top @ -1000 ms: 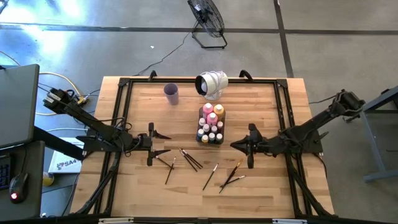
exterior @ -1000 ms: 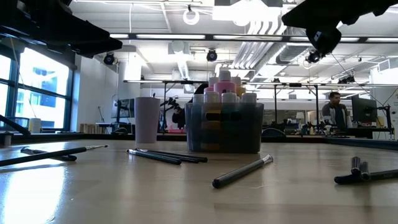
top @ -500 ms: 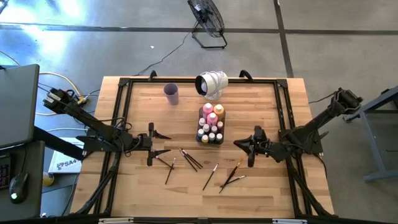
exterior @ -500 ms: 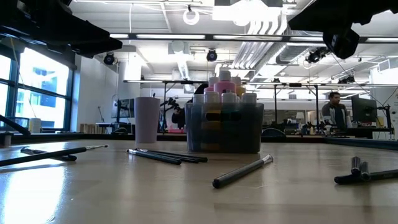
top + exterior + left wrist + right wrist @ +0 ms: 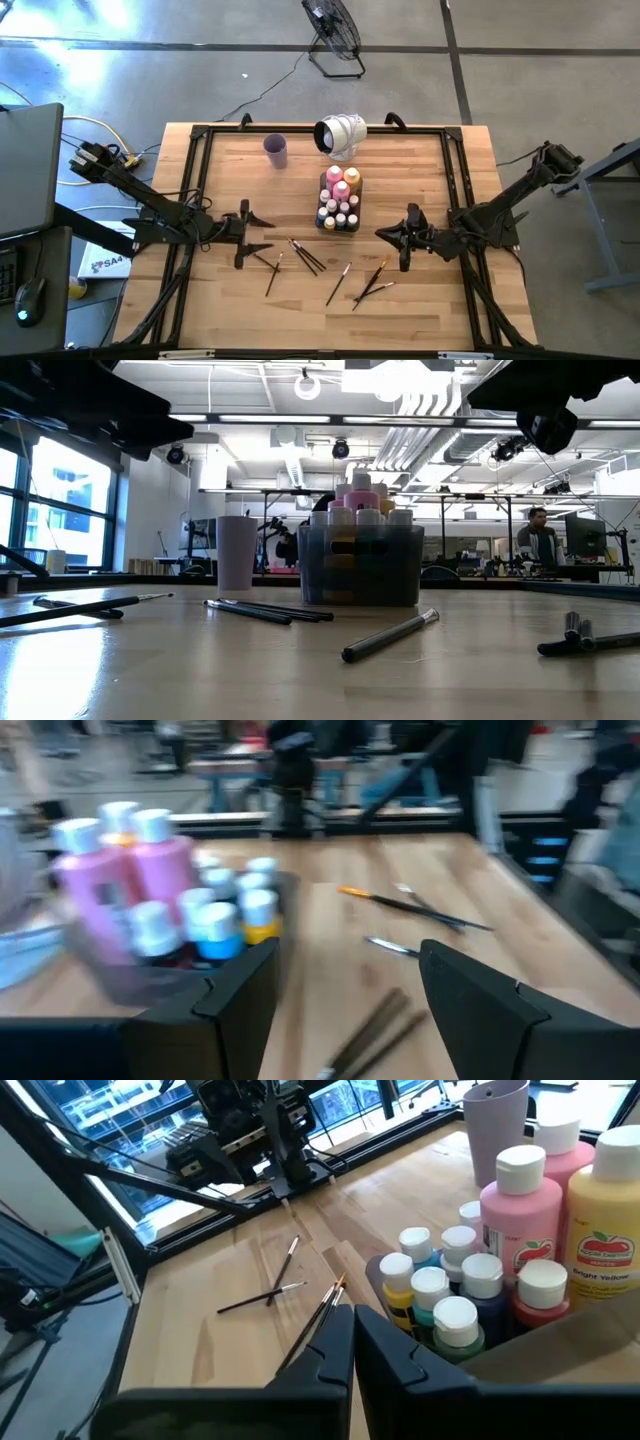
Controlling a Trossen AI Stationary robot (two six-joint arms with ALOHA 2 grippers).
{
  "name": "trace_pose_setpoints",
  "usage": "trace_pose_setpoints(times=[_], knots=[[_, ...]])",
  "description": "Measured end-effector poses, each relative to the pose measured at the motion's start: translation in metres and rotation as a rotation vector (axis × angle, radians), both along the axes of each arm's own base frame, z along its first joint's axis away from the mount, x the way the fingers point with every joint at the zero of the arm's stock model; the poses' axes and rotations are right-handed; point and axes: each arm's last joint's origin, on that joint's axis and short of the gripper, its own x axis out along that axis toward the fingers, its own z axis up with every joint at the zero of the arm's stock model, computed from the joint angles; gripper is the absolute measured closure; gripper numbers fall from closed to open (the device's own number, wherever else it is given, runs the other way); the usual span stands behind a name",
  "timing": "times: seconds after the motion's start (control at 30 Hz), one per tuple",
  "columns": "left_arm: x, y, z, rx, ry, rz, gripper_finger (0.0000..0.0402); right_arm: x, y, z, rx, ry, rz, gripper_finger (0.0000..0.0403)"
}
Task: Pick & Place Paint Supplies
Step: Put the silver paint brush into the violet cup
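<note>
From above, the paint bottles (image 5: 339,201) sit in their tray (image 5: 339,226) mid-worktop, paintbrushes (image 5: 305,255) scattered nearer, between both arms. The left wrist view shows the left pincer (image 5: 345,980) gaping wide and empty. The right wrist view shows the right pincer (image 5: 353,1345) pressed shut, empty, beside the bottles.

A light wooden table (image 5: 420,160) framed in black is seen. Pink bottles (image 5: 518,1208) and a yellow bottle (image 5: 606,1240) with white caps, labelled with a red apple, are held in a clear grey tray (image 5: 339,223). A lilac cup (image 5: 275,151) and dark-handled brushes (image 5: 306,256) are shown beside black grippers.
</note>
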Motion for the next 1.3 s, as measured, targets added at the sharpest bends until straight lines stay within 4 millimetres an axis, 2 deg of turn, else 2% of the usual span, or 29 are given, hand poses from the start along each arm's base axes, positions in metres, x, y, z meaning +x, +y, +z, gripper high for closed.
trace_pose_setpoints(times=[0.27, 0.37, 0.83, 1.3], knots=[[-0.0012, -0.0077, -0.0008, -0.023, 0.018, -0.268, 0.0167, 0.0, 0.0, 0.0, -0.013, 0.002, 0.004, 0.04], [-0.0016, -0.0089, -0.0008, -0.027, 0.02, -0.313, 0.0167, 0.0001, 0.0, 0.0, -0.017, 0.003, 0.005, 0.04], [-0.0014, -0.0088, 0.0009, -0.047, 0.005, -0.306, 0.0167, 0.0001, 0.0001, 0.0001, -0.062, 0.011, 0.018, 0.0401], [0.0, -0.0056, 0.0075, -0.422, -0.023, -0.161, 0.0167, 0.0002, 0.0, 0.0005, -0.161, 0.026, 0.042, 0.0401]])
